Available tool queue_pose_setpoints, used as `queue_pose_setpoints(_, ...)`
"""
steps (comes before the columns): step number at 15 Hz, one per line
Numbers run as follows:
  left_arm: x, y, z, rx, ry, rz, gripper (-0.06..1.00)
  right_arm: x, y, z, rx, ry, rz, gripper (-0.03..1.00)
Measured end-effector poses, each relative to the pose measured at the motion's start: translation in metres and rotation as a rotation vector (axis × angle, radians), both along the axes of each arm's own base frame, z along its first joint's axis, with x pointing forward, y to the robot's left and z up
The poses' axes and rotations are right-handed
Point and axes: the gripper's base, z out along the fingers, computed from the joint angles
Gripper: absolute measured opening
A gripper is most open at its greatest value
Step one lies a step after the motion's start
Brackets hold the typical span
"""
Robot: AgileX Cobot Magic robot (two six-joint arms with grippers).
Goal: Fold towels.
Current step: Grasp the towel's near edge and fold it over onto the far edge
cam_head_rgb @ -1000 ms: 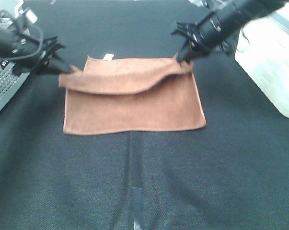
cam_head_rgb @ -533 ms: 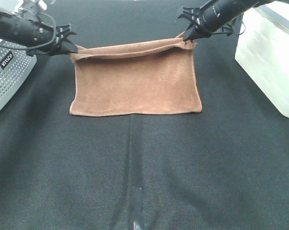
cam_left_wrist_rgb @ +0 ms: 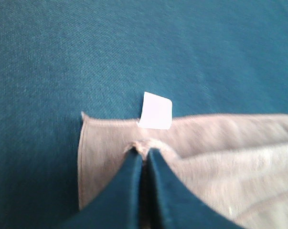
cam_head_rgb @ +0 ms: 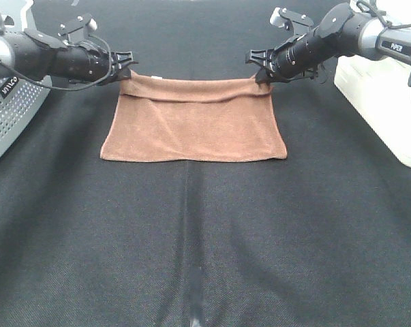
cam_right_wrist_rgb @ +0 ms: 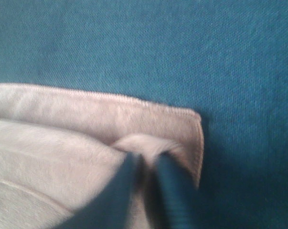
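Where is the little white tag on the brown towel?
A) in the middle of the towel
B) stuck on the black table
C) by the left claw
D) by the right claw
C: the white tag pokes out at the towel corner just past the tips of the left claw, while the corner that the right claw pinches shows no tag.

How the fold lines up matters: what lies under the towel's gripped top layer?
The towel's lower layer: its far hem and white tag peek out beyond. The tablecloth underneath is hidden.
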Motion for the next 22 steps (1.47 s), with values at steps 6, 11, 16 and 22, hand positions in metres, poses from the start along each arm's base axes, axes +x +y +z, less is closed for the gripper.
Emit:
queue_pose_setpoints(6, -0.004, 0.009, 0.008, -0.016, 0.041, -0.081, 0.75, -0.009, 0.001, 0.032, -0.048, 0.028, 0.075, 0.81)
queue_pose_setpoints(11, -0.023, 0.033, 0.034, -0.181, 0.237, -0.249, 0.75, -0.034, 0.002, 0.06, -0.078, 0.216, 0.193, 0.81)
queue_pose_setpoints(16, -0.033, 0.028, 0.037, -0.243, 0.365, -0.286, 0.75, -0.049, 0.0, 0.059, -0.074, 0.401, 0.175, 0.81)
queue_pose_setpoints(22, -0.07, 0.03, 0.053, -0.193, 0.513, -0.228, 0.75, -0.059, -0.002, 0.077, -0.067, 0.445, 0.166, 0.79)
